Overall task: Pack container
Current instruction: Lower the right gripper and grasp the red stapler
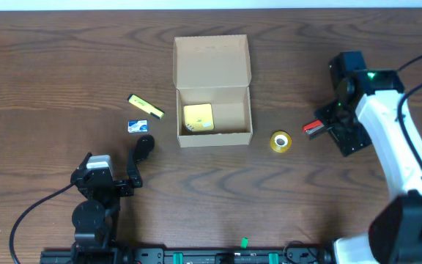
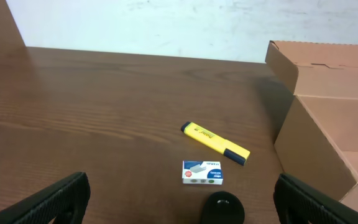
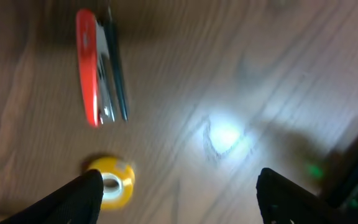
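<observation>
The cardboard box is found at the middle of the table, between the two arms. It is open, with its hinged lid folded back flat on the far side. One thing is seen inside it: a flat yellow square item, laid on the left part of the floor, close to the left and front walls. What kind of item it is cannot be told.

Everything else is left outside on the table. To the left of the box, a yellow highlighter is laid at a slant. A small blue and white packet is placed just in front of the highlighter, apart from it. To the right of the box, a yellow roll of tape is set near the front corner. A red stapler is seen further right.

The left gripper is held above the table near the packet, its fingers spread wide and nothing gripped. The right gripper is held above the table beside the stapler and the tape, its fingers apart, with nothing caught between them.
</observation>
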`<state>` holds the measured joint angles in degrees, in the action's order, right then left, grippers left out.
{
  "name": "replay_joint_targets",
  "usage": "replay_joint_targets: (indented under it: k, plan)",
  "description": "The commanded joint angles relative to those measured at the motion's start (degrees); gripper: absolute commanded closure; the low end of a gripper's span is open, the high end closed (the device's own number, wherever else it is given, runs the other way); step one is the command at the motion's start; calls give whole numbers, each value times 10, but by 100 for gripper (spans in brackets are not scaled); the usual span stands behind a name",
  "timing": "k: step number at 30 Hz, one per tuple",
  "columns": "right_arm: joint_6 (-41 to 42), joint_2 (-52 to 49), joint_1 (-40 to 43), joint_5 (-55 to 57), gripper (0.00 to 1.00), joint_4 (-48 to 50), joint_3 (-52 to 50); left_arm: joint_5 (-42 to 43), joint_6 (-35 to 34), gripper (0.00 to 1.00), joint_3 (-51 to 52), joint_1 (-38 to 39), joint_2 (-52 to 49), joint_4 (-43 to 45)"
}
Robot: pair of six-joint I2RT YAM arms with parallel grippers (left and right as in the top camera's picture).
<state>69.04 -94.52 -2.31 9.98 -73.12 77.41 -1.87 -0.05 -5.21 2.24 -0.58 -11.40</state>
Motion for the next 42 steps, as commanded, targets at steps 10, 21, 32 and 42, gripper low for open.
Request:
replay_joint_targets:
  k: [10,21,32,42]
  plan:
    - [-95,-105,40,-41,16,129,-1,0,-3,5,17,-3,3,-5]
    - [-96,-159,43,-49,15,169,-1,0,-3,5,17,-3,3,-4]
    - [-96,-199,46,-55,14,193,-1,0,-4,5,17,-3,3,-4]
    - [-100,-209,53,-44,19,228,-3,0,-3,4,17,-3,3,-5]
